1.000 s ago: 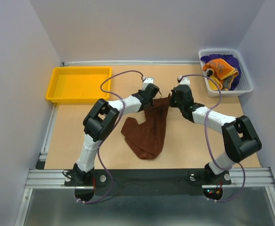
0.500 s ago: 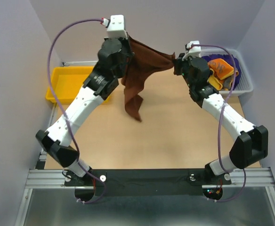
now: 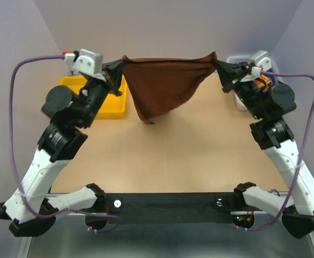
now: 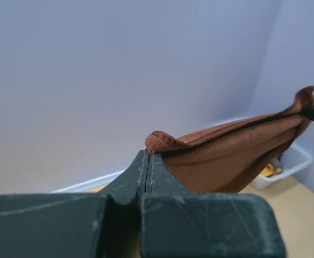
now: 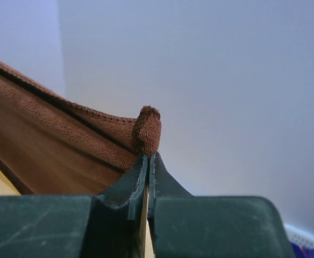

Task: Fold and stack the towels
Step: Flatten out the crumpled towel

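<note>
A dark brown towel (image 3: 165,86) hangs stretched high above the table between both arms. Its top edge runs nearly level and its lower part sags to a point on the left (image 3: 148,119). My left gripper (image 3: 119,65) is shut on the towel's left corner (image 4: 159,141). My right gripper (image 3: 217,60) is shut on the right corner (image 5: 148,129). In the left wrist view the brown towel (image 4: 232,156) runs off to the right toward the other gripper. More towels, orange (image 3: 263,84) and purple (image 3: 270,79), lie in the white basket, mostly hidden behind my right arm.
A yellow plastic tray (image 3: 114,105) stands at the back left, partly hidden by my left arm. The white mesh basket (image 3: 237,59) sits at the back right. The tan tabletop (image 3: 168,156) lies below the hanging towel. Grey walls close in the back and sides.
Both arms rose and spread apart, lifting the brown towel off the table and pulling its top edge taut between them. Both grippers stayed shut on the corners.
</note>
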### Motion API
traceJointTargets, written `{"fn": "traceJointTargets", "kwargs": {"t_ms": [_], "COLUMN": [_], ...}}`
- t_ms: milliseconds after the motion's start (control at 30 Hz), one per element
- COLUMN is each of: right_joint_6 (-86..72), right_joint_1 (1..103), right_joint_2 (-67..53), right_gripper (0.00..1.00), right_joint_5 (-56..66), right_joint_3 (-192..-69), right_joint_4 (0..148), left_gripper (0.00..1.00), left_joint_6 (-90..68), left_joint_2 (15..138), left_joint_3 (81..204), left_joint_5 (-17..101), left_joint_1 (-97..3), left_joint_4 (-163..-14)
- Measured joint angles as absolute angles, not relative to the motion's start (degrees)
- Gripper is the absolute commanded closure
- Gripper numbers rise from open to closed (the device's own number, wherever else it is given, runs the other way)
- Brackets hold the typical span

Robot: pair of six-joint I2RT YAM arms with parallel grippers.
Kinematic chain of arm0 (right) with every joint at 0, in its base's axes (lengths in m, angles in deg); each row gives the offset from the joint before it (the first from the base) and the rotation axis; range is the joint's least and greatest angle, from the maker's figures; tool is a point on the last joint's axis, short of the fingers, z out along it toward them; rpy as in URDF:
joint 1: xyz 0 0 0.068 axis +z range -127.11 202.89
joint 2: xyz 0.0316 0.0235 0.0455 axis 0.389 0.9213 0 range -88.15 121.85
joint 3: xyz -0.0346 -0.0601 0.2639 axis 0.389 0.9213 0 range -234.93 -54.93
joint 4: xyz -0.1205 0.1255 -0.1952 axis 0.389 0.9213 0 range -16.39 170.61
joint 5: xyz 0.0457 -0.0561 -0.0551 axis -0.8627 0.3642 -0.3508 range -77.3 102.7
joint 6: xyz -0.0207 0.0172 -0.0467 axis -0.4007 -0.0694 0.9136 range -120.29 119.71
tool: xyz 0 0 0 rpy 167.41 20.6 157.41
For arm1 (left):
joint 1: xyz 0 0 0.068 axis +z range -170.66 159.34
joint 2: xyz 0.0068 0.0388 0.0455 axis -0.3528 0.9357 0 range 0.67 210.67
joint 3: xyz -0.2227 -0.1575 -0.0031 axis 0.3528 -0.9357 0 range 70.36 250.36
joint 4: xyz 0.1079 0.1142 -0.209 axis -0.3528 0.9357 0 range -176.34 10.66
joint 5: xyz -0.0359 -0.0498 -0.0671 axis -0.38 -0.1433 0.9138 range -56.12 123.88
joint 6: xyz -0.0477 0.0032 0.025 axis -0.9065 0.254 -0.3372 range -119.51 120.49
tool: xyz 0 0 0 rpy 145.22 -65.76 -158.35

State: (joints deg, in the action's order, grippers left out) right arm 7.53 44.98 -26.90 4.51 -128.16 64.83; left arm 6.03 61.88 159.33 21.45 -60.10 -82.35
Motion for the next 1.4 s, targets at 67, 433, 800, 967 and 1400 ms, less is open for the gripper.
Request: {"fn": "traceJointTargets", "kwargs": {"t_ms": [67, 433, 800, 967, 1400], "right_joint_6": [7.88, 5.65, 7.57, 7.48, 8.99], "right_joint_1": [45.0, 45.09, 44.23, 42.86, 38.97], "right_joint_2": [-30.37, -31.97, -5.74, 10.87, 29.36], "right_gripper": [0.99, 1.0, 0.99, 1.0, 0.99], "right_joint_5": [1.43, -3.9, 12.84, 13.95, 12.69], "right_joint_3": [-128.29, -133.47, -130.41, -130.19, -133.53], "right_joint_4": [66.06, 69.84, 69.14, 66.71, 50.52], "left_gripper": [1.0, 1.0, 1.0, 1.0, 1.0], "left_joint_6": [5.94, 3.12, -4.64, -6.21, -4.2], "left_joint_2": [57.92, 56.43, 83.49, 105.37, 122.11], "left_joint_3": [158.81, 163.83, 153.71, 155.75, 175.0], "left_joint_5": [25.24, 30.68, 16.41, 16.62, 20.34], "left_joint_1": [-60.32, -60.43, -47.23, -42.85, -41.35], "left_joint_4": [-81.55, -77.7, -85.2, -86.73, -90.4]}}
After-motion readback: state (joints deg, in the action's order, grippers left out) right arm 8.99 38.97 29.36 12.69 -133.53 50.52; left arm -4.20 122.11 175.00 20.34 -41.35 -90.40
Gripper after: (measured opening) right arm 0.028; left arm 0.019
